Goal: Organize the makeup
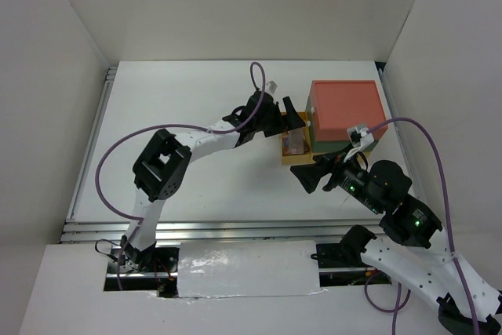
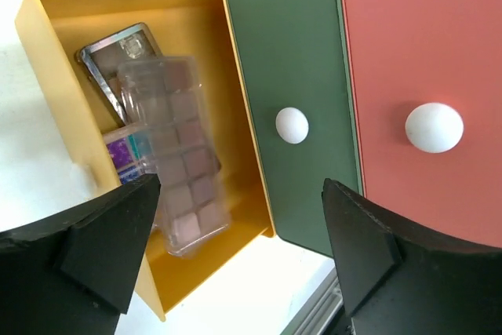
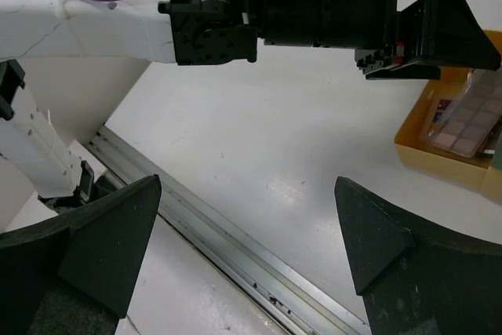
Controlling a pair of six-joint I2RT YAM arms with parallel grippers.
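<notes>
Top: left gripper (image 1: 292, 115) over open yellow drawer (image 1: 298, 161) of drawer box (image 1: 345, 111), far right of worktop (image 1: 172, 100); right gripper (image 1: 304, 178) just near drawer.
Left wrist: jaws wide, empty; long eyeshadow palette (image 2: 180, 154) in drawer, atop second palette (image 2: 118, 56) and, seemingly, multicoloured palette (image 2: 125, 151).
Right wrist: jaws wide, empty.

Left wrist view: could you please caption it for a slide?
Open left gripper facing the pulled-out yellow drawer, eyeshadow palettes inside.
</notes>
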